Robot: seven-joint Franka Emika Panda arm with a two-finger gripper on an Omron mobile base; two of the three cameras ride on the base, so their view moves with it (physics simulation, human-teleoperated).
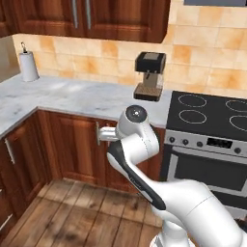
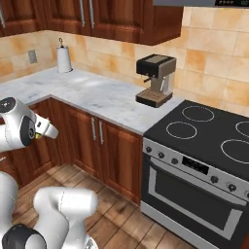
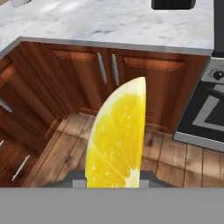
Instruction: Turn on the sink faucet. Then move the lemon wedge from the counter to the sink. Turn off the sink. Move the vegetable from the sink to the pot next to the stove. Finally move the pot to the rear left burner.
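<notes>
The lemon wedge (image 3: 117, 139) stands upright close before the hand camera, bright yellow with pale segment lines, held off the veined marble worktop (image 1: 72, 96). The black stove (image 2: 204, 129) shows white ring burners.

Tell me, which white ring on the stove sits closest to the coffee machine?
The rear left burner, the back ring on the stove's counter side; it lies nearest the coffee machine.

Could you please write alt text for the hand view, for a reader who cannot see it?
A bright yellow lemon wedge stands large in the foreground, held up in the tool. Behind it are reddish-brown cabinet doors under a marble counter, wooden floorboards below, and the stove's steel front at the right.
</notes>
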